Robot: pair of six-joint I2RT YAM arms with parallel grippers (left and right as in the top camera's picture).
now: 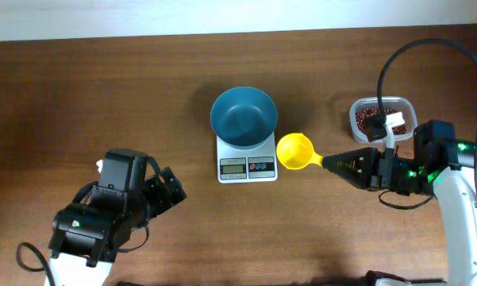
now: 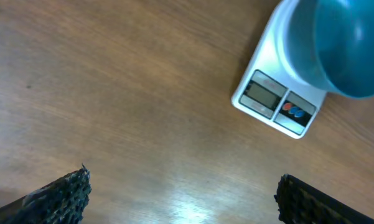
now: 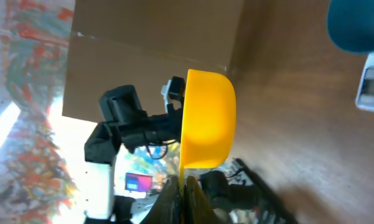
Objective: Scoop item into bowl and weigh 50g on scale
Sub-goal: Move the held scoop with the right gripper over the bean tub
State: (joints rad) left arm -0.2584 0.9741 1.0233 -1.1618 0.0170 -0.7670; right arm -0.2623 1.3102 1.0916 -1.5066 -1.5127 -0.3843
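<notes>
Bowl (image 1: 244, 117) sits squarely on the scale (image 1: 248, 167) at mid-table. It is likely placed there so that whatever is tipped in registers at once. The display and its three buttons face the near edge, and the digits are too small to read. No beans can be made out inside the bowl from overhead.

Beans (image 1: 371, 119) lie in the clear tub (image 1: 405, 107), far right on the table (image 1: 103, 87) and well apart from the bowl.

Right hand (image 1: 333, 162) is clamped on the thin handle of the yellow scoop (image 1: 295, 151), with its jaws pinching the handle edge-on. A long reach like this lets the cup travel between tub and bowl while the arm keeps off the scale. The cup hangs just right of the scale, beside the bowl's rim and not over it. Its inside reads plain yellow from overhead, so it looks empty. The right wrist view is rolled sideways, so the cup's tilt cannot be judged there.

Left hand (image 1: 175, 189) is near left, well apart from the scale. Its fingers (image 2: 62, 196) are spread wide with nothing between them, and they point toward the scale. It is probably parked to leave the scooping path free.

Judgement: the weighing looks barely started, or is paused between scoops. Nothing here confirms 50 g.
</notes>
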